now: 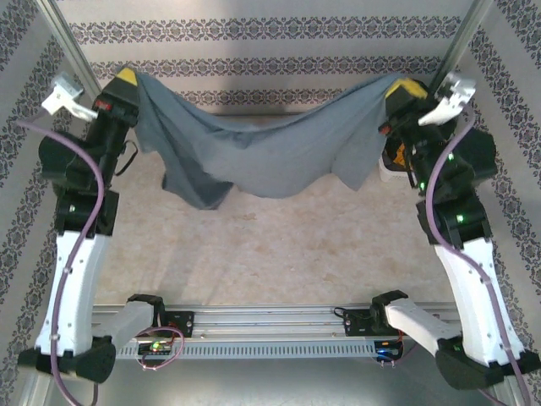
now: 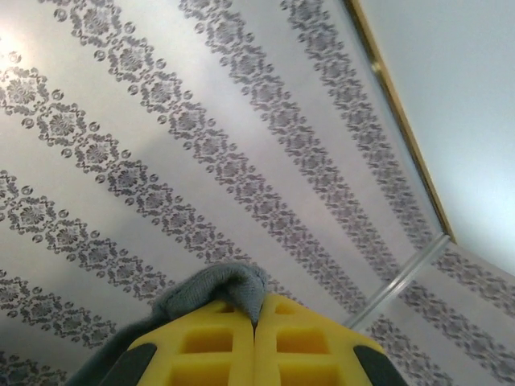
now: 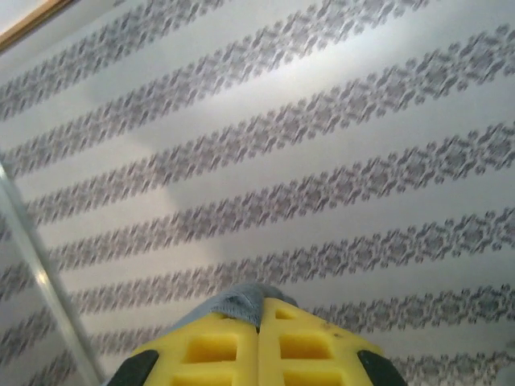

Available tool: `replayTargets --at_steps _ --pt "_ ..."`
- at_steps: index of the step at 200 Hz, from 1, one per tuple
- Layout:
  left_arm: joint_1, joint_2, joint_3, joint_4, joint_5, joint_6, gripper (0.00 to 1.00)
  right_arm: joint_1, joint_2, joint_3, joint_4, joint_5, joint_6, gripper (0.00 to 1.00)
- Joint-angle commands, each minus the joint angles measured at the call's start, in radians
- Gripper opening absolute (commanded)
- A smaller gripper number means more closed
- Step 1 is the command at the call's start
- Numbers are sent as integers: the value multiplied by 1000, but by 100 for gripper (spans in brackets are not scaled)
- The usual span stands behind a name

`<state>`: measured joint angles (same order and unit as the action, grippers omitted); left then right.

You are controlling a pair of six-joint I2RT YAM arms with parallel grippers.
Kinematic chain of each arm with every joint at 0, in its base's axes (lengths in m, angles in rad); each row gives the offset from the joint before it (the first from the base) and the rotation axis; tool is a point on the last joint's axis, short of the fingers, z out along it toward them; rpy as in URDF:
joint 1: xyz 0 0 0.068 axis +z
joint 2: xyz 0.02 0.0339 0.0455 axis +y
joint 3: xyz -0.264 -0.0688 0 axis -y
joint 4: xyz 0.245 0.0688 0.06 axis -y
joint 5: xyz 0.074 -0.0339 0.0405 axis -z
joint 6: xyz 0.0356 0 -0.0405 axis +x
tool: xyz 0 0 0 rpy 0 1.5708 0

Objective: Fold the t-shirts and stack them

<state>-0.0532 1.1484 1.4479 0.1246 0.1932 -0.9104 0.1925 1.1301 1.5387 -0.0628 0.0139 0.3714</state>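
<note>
A slate blue-grey t-shirt [image 1: 254, 152] hangs stretched in the air between both arms, sagging in the middle, its lower edge drooping toward the table at the left. My left gripper [image 1: 127, 78] is shut on the shirt's upper left corner; in the left wrist view its yellow jaws [image 2: 256, 322] are pressed together with a tuft of the cloth [image 2: 221, 285] sticking out. My right gripper [image 1: 406, 87] is shut on the upper right corner; in the right wrist view a fold of the cloth [image 3: 241, 301] pokes out between its yellow jaws [image 3: 259, 326]. Both grippers point up toward the back wall.
The beige tabletop [image 1: 270, 245] lies under the hanging shirt. Patterned striped wallpaper [image 1: 270, 63] covers the back and side walls. Metal frame posts [image 1: 63, 34] stand at the back corners. An orange and white object [image 1: 393, 161] sits behind the right arm.
</note>
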Motion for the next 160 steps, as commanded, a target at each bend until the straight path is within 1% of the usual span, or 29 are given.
replayTargets --at_steps 1,23,37,42,44,51,56,62,68,77,80,91,108,119,138,160 --pt "-8 197 64 -25 -71 -6 0 -51 240 99 0 -47 80 0" --pt "-5 427 140 -70 -105 42 0 -77 524 284 -93 -89 91 0" --pt "6 572 189 -89 -82 38 0 -79 692 393 -162 -110 84 0" --pt "14 622 211 -98 -58 25 8 -80 746 432 -193 -121 88 10" --pt "17 641 221 -101 -48 22 10 -82 767 448 -208 -128 91 17" --pt "22 699 251 -118 -10 17 29 -88 829 497 -256 -154 108 35" --pt "23 725 270 -132 5 19 38 -91 868 526 -295 -171 118 43" --pt "21 748 284 -152 17 28 45 -91 894 545 -330 -182 123 49" --pt "20 756 287 -166 25 40 50 -86 901 538 -352 -183 122 53" --pt "15 749 278 -196 25 60 59 -74 878 483 -348 -167 115 58" --pt "14 743 272 -212 24 68 61 -70 866 457 -342 -160 112 59" --pt "13 709 239 -266 28 90 62 -54 803 351 -323 -142 114 62" --pt "10 607 101 -328 5 101 60 -21 697 158 -308 -121 135 61" --pt "7 529 -10 -382 -18 84 56 12 625 27 -307 -99 147 61" --pt "-3 401 -179 -502 -74 70 52 70 507 -196 -317 -72 188 60" --pt "-2 277 -349 -640 -134 21 42 108 401 -390 -378 -56 256 58"
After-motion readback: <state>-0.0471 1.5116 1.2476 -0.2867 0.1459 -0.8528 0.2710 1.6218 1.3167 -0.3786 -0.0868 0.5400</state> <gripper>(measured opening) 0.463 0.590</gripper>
